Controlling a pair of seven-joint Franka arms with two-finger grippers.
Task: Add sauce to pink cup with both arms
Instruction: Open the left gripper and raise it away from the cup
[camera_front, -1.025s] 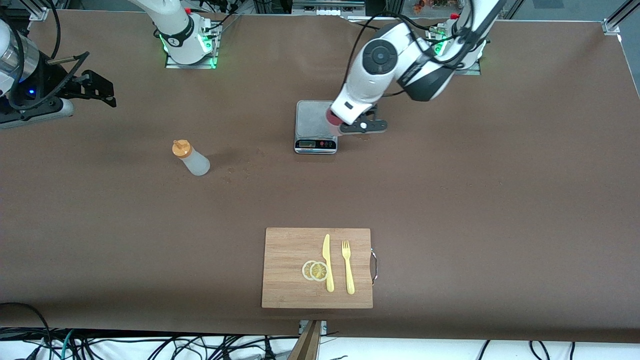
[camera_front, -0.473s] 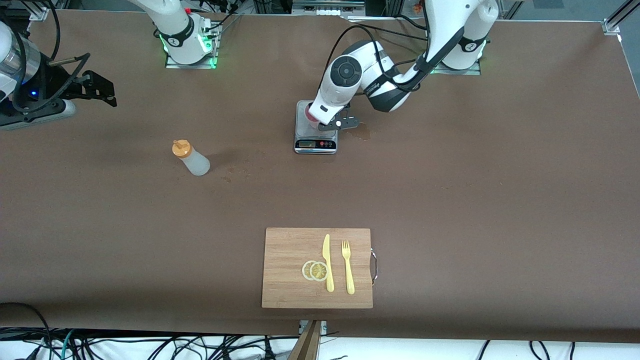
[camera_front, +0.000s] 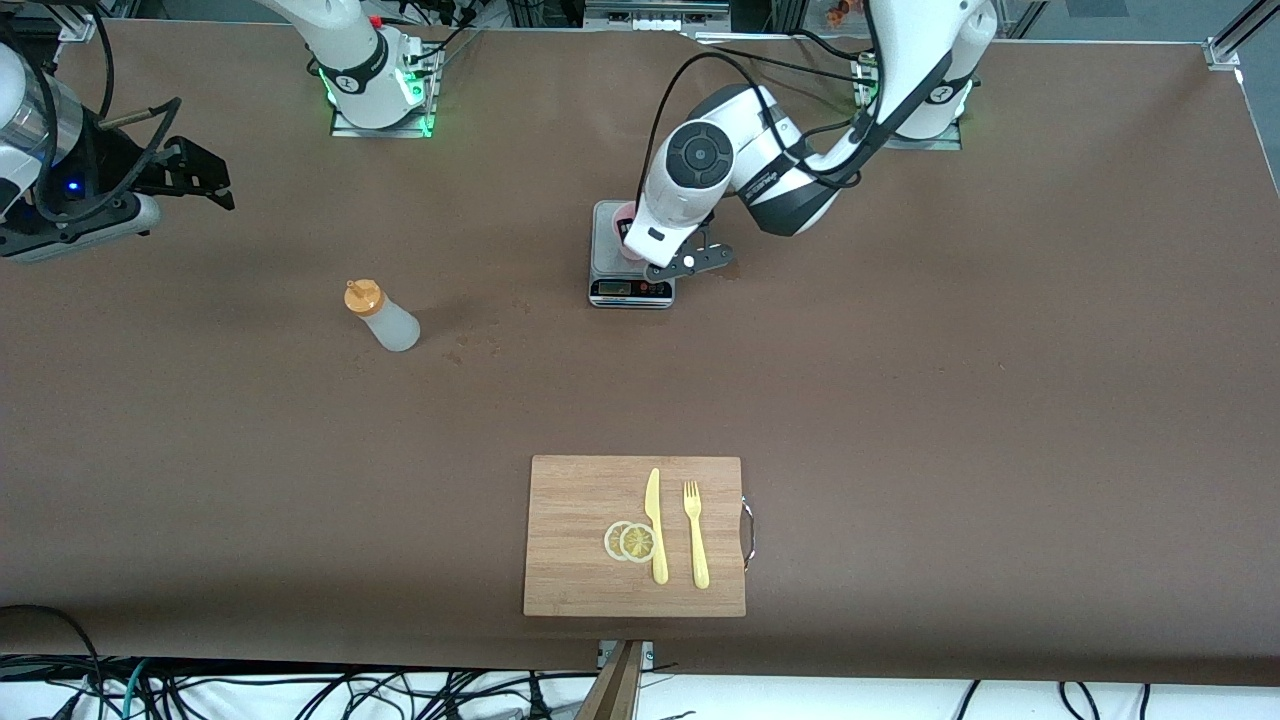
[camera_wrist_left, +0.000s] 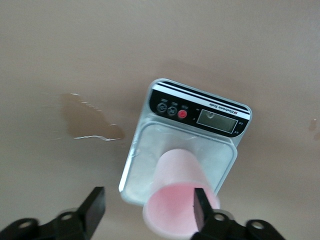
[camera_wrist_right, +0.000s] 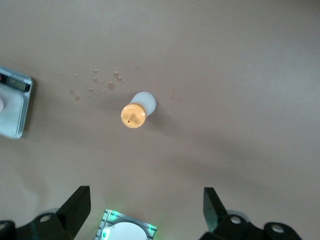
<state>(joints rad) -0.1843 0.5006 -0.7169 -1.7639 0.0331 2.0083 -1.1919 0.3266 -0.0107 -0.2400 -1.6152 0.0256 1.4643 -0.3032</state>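
The pink cup (camera_wrist_left: 176, 186) stands upright on the platform of a small kitchen scale (camera_wrist_left: 200, 112). My left gripper (camera_wrist_left: 147, 212) hangs just above it, open. One finger (camera_wrist_left: 201, 209) shows across the cup's mouth and the other stands well clear of it. In the front view the left gripper (camera_front: 688, 263) is over the scale (camera_front: 631, 290) and its wrist hides most of the cup. The sauce bottle (camera_front: 385, 320), whitish with an orange cap, stands alone toward the right arm's end. My right gripper (camera_front: 195, 182) waits open and empty, high above the bottle (camera_wrist_right: 136, 111).
A wooden cutting board (camera_front: 580, 500) lies near the front edge with a yellow knife (camera_front: 655, 525), a fork (camera_front: 696, 535) and lemon slices (camera_front: 630, 541). A wet stain (camera_wrist_left: 90, 120) marks the table beside the scale. Small drops (camera_wrist_right: 95, 82) dot the table near the bottle.
The left arm carried the pink cup from beside the scale onto its platform, then its jaws opened and let go. The right arm has hardly moved.
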